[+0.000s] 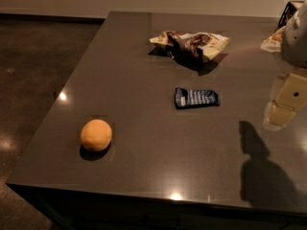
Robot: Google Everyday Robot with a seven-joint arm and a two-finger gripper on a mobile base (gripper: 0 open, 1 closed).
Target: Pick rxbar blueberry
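The rxbar blueberry [196, 97] is a small flat navy-blue wrapper with pale lettering. It lies flat near the middle of the dark table [144, 152]. My gripper [282, 110] hangs at the right edge of the view, above the table and to the right of the bar, apart from it. It holds nothing that I can see. Its shadow falls on the table at the lower right.
A crumpled brown-and-cream chip bag [192, 44] lies behind the bar. An orange [96, 134] sits at the front left. A pale packet [274, 40] and a dark basket [289, 11] are at the far right. The table's left and front edges drop to the floor.
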